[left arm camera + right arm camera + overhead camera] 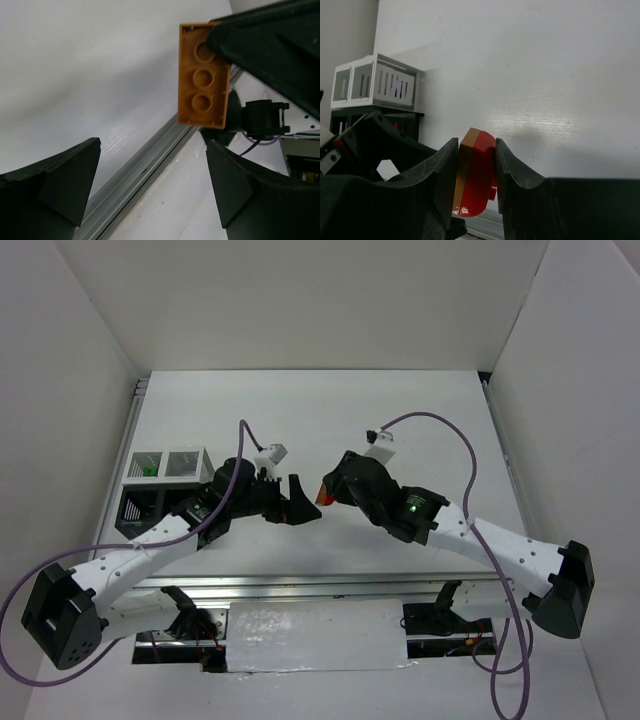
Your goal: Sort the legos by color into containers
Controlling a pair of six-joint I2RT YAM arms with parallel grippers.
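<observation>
My right gripper is shut on two joined legos, an orange-brown plate stuck to a red rounded brick, held above the table. In the top view the right gripper holds this pair at mid-table, tip to tip with my left gripper. The left gripper is open and empty; the orange-brown brick's hollow underside hangs just beyond its fingers. The containers stand at the left: two white bins, one with a green lego, and black bins.
The white slatted bins sit on top of or behind the black bins in the right wrist view. A grey metal rail runs along the table's near edge. White walls enclose the table on three sides.
</observation>
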